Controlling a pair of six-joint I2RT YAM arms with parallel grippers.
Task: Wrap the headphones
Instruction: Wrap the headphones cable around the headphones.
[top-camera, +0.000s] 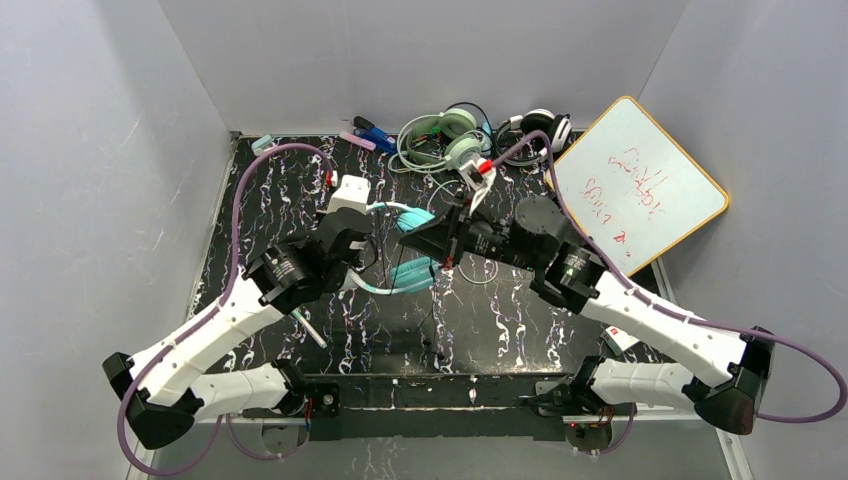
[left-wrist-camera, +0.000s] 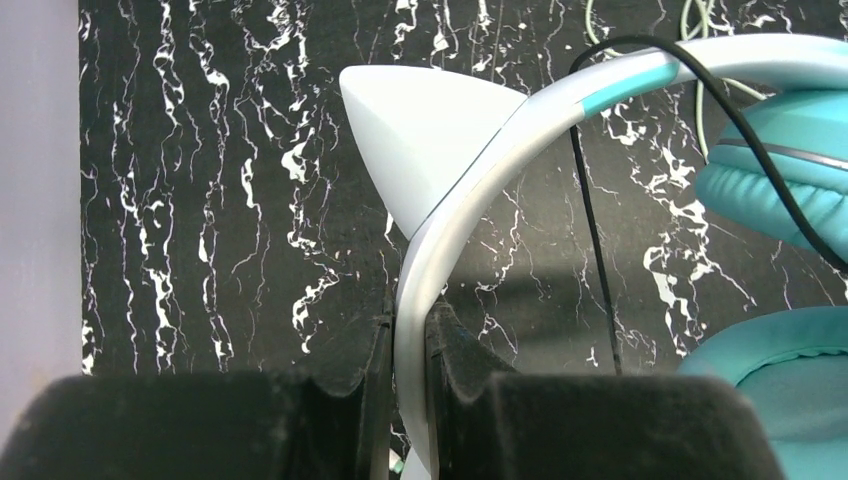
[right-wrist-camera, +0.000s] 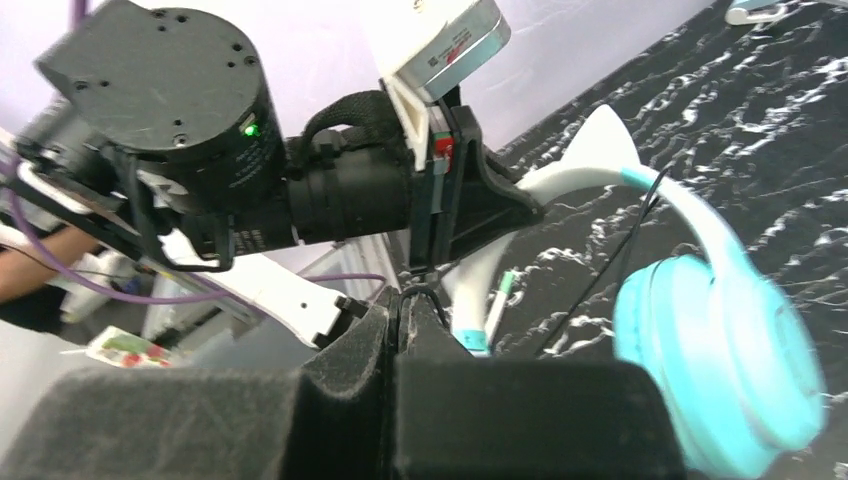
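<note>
White band (left-wrist-camera: 420, 290): clamping it in left end effector (left-wrist-camera: 410, 322); seemingly pinching thin black cable (left-wrist-camera: 592, 230) shut in right end effector (right-wrist-camera: 408, 318), just right of headphones (top-camera: 412, 272).

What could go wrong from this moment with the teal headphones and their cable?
1. The right hand seems to pinch only the thin black cable; a hard pull could strain it.
2. The cable lies across the white band near the cat ear, so it may snag there.
3. The left hand clamps the band alone; the cups may swing.
</note>
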